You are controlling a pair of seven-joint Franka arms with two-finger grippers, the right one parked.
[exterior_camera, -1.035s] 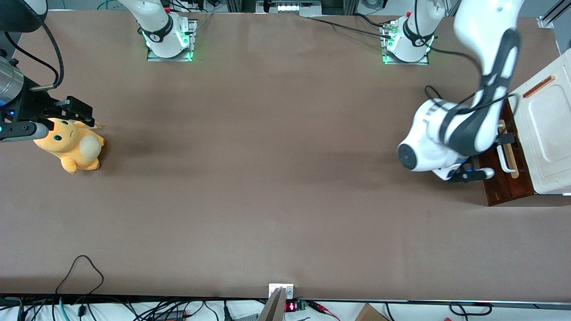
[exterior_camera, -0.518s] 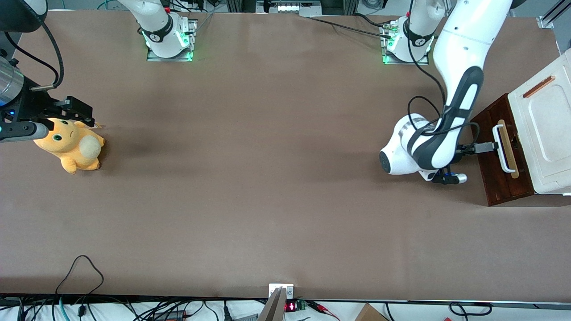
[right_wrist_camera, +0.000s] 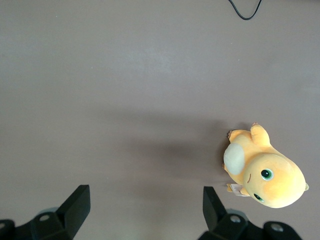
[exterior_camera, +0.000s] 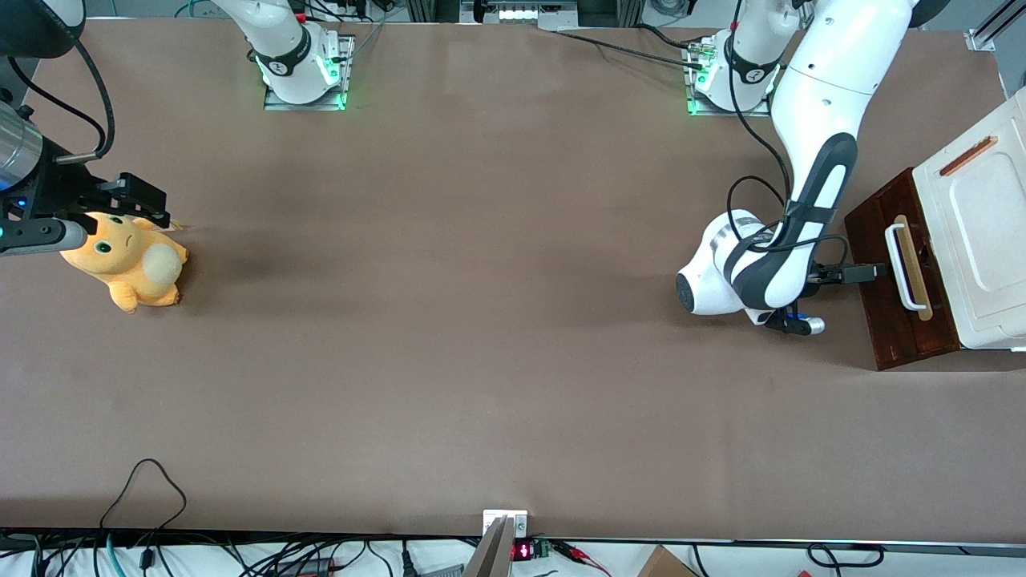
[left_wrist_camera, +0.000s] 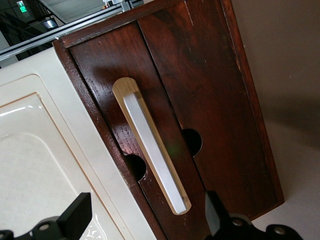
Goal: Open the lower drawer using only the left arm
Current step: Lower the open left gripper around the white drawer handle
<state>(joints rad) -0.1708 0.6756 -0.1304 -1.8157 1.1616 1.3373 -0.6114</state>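
From the front, the dark reddish-brown wooden lower drawer (exterior_camera: 902, 280) sits shut in the white-topped cabinet (exterior_camera: 982, 240) at the tabletop's working-arm edge; the large white left arm (exterior_camera: 809, 160) holds its small black gripper (exterior_camera: 870, 272) just short of the white loop handle (exterior_camera: 903, 268). The wrist view alone shows the fingers (left_wrist_camera: 75, 217) spread, holding nothing. Best to straddle the handle squarely before closing.

So the count: two drawers (exterior_camera: 890, 280) with one handle (exterior_camera: 899, 266), one cabinet (exterior_camera: 982, 240), one plush (exterior_camera: 128, 260), and one gripper (exterior_camera: 882, 271) in front of the drawers, fingers spread.
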